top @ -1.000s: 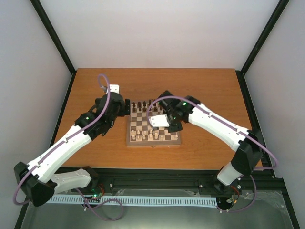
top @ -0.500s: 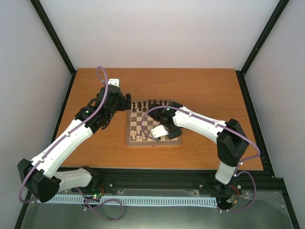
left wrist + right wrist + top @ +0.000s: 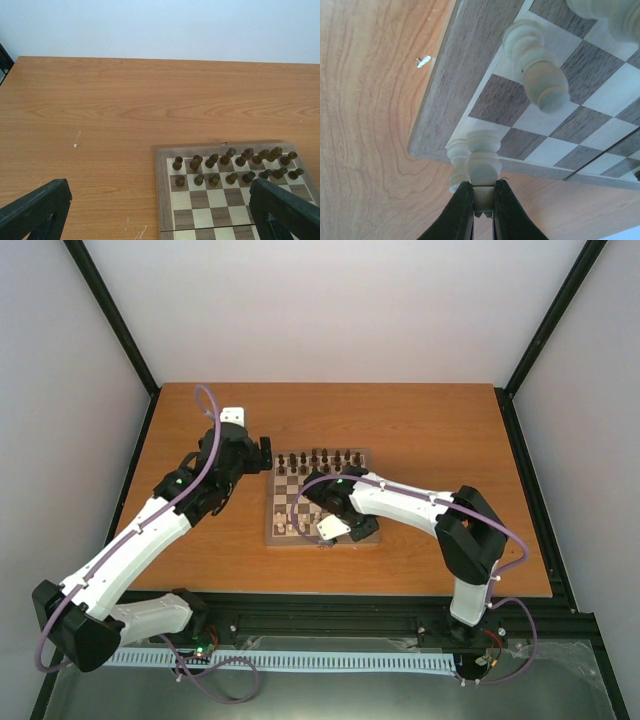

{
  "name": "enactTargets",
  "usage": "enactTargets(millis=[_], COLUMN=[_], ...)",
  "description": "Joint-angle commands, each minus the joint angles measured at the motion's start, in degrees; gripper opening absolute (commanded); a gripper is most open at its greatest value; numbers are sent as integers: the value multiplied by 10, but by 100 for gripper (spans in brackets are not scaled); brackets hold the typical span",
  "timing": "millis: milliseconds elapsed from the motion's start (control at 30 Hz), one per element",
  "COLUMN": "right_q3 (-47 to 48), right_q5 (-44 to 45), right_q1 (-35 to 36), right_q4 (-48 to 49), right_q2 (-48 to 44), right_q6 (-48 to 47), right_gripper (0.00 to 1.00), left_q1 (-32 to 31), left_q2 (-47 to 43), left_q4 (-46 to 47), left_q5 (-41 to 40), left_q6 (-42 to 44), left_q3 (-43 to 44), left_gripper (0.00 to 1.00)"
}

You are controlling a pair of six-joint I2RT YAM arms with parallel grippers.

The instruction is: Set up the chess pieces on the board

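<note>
Right gripper clamped on cream chess piece at chessboard corner; left gripper spread wide near dark pieces.

You have the board lying mid-table, with two rows of chess pieces along its far edge and more by its near edge.

Bright even light, soft shadows

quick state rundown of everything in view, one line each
left gripper: open, empty, over the table beside the board
right gripper: shut on a cream piece
cream piece: held upright by the board's edge
dark pieces: upright, two rows along the far edge
board: lying flat on the table
</note>
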Motion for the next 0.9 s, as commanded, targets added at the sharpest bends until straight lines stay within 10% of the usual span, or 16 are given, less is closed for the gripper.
enactTargets(millis=[0,867], right_q3=[-3,15], right_q5=[24,-95], right_q1=[7,-42], right_q4=[13,21], right_q2=[18,-102], right_q6=[6,29], right_gripper=[9,40], left_q1=[4,4], left_q2=[-15,1], left_q4=[28,25], left_q5=[5,186], left_q6=[-5,48], left_q3=[3,28], left_gripper=[100,100])
